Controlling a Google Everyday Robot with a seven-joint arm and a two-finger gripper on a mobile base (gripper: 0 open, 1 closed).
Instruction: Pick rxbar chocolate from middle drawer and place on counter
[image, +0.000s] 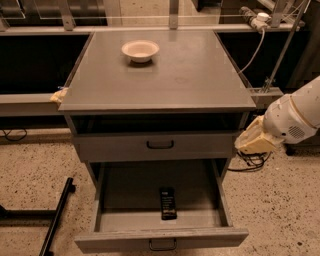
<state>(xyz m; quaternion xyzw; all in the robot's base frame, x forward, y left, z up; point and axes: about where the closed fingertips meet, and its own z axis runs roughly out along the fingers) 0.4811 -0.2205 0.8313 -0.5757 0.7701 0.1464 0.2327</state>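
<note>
The middle drawer (110, 239) stands pulled out at the foot of the cabinet, so its tray is exposed from above and can be reached. The rxbar chocolate (168, 202) lies flat on the tray floor with its long axis running 12 to 6 o'clock. It sits toward the 6 o'clock end, just behind the front lip and roughly midway between the side walls, and I see nothing else in the tray.

The hand (254, 139) hangs outside the cabinet at 3 o'clock, level with the shut upper drawer (110, 147). It is higher than the bar and well apart from it. I cannot tell whether the hand is open or closed, but it does not have the bar.

Its place off to the side probably keeps the arm clear of the counter (200, 85), whose edge overhangs the drawers. The pick is not yet begun. The reach would need to go toward 8 o'clock and down into the tray.

A bowl (140, 50) sits near the counter's 12 o'clock edge, so there is room for the bar nearer 6 o'clock.
</note>
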